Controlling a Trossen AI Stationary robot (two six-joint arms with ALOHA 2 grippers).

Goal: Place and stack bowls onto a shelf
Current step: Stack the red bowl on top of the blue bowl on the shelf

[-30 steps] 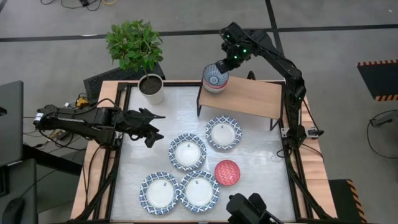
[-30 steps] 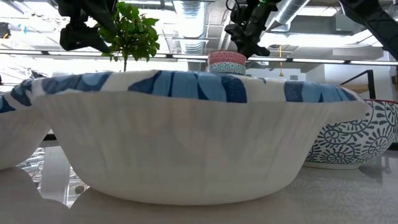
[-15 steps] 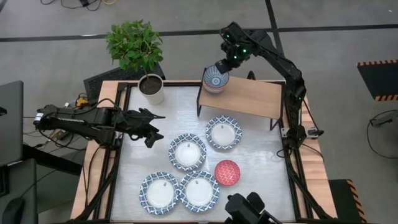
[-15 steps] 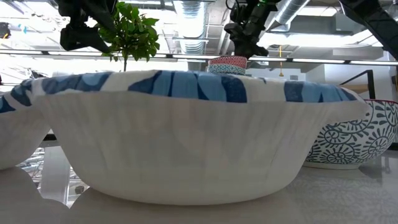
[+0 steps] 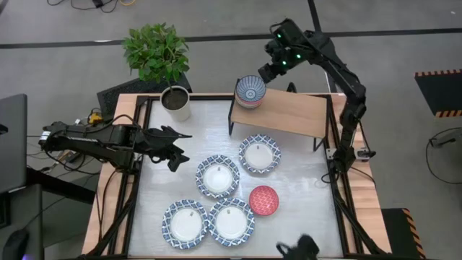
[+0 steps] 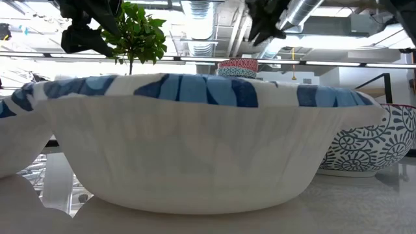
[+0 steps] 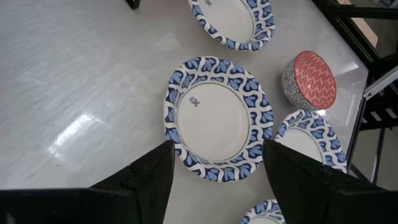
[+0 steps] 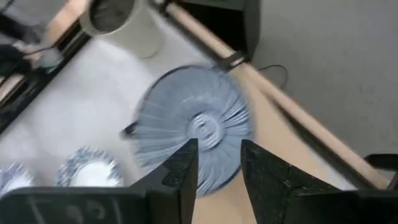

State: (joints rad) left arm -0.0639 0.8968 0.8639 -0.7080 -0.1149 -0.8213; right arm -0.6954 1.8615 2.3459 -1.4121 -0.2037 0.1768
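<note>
Shelf (image 5: 289,112) holds upright bowl stack (image 5: 250,91), mouth up; right gripper (image 5: 270,70) released, above.

- Even, bright overhead light covers the table (image 5: 180,155), which shows pale streaky glare in the left wrist view.
- Ceiling lights (image 6: 201,8) burn out to white in the low view.
- Motion blur smears the dark blue-grey bowl (image 8: 189,127) in the right wrist view.
- Shadows under the bowls stay soft and small.
</note>
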